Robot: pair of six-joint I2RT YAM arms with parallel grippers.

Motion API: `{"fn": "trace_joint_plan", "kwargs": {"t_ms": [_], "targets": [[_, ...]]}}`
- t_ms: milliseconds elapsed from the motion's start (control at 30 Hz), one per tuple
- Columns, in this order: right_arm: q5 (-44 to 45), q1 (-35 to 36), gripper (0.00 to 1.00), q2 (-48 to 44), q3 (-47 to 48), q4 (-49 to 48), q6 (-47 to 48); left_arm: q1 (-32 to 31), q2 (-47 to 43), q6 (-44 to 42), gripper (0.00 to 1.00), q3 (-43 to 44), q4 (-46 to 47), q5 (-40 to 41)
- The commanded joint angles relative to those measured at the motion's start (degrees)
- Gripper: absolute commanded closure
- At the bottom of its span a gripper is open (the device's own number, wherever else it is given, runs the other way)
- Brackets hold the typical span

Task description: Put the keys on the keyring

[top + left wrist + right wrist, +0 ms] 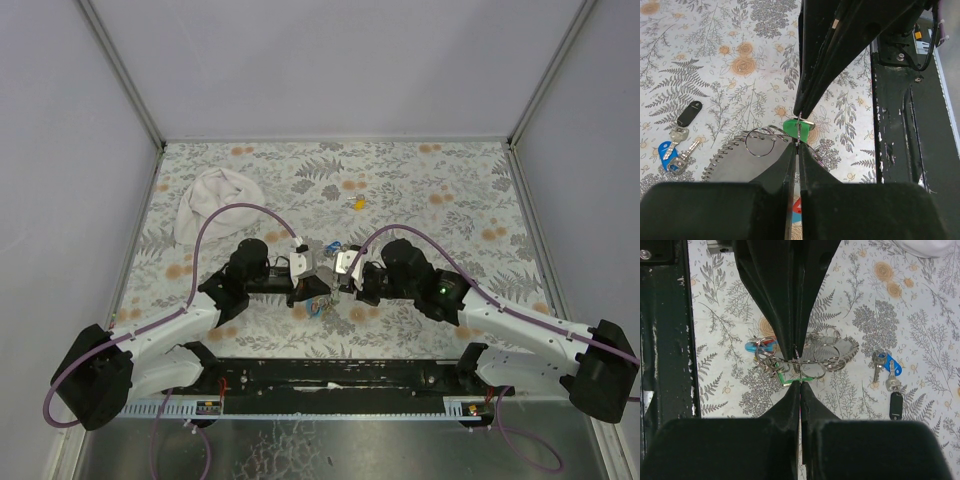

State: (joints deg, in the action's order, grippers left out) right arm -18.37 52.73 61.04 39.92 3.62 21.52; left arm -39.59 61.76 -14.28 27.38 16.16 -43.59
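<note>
My two grippers meet tip to tip above the keyring [320, 305], a grey coil cord [722, 157] with several metal rings [826, 359] and a light-blue piece [759, 345]. My left gripper [797, 146] is shut on a thin metal ring of the keyring. Facing it, my right gripper [800, 383] is shut on the green key [790, 127], which hangs at that ring. Beside the coil lie a blue key [893, 366] and a black key [896, 405] on the mat. Farther back, on its own, is a yellow key [358, 203].
A crumpled white cloth [215, 200] lies at the back left of the floral mat [450, 200]. The black rail of the arm bases [330, 375] runs along the near edge. Grey walls close in the table on three sides.
</note>
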Motion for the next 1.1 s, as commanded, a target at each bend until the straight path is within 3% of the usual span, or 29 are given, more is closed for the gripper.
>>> {"fn": "trace_joint_plan", "kwargs": {"t_ms": [0,1067], "targets": [[-3.0,-0.5,1.0,0.0,3.1,-1.1,0.7,0.0,0.0,-1.0,1.0,0.2,0.8,-1.1],[-1.8,-0.5,1.0,0.3,3.8,1.3,0.3,0.0,0.0,-1.5,1.0,0.1,0.9,-1.8]]}}
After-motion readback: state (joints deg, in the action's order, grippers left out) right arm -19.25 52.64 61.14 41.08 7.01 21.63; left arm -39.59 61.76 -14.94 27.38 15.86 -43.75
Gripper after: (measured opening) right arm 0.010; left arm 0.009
